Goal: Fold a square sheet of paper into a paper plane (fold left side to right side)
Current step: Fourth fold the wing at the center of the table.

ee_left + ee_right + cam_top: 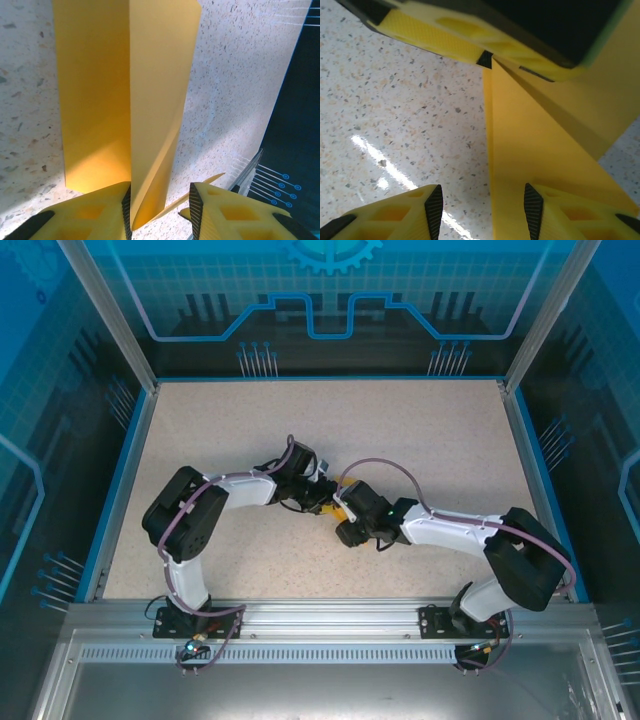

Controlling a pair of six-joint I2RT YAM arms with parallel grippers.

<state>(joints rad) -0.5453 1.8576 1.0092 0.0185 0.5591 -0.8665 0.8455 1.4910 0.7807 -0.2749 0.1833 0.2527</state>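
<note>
Left gripper (pixel 160 202) at mid-table (pixel 400 430), fingers apart, not clamped; an edge of the folded paper sheet (pixel 100 90) runs between them, close by one pad. Right gripper (pixel 483 205) faces it, fingers apart, low over the sheet's edge.

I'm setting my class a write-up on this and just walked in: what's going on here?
Two robot arms are folding an orange-yellow paper sheet at the middle of the speckled table. It is already creased into a long narrow shape with overlapping layers. The left pincer stands open with a fold of the sheet between its jaws; the right pincer is open too, over the sheet's edge.
</note>
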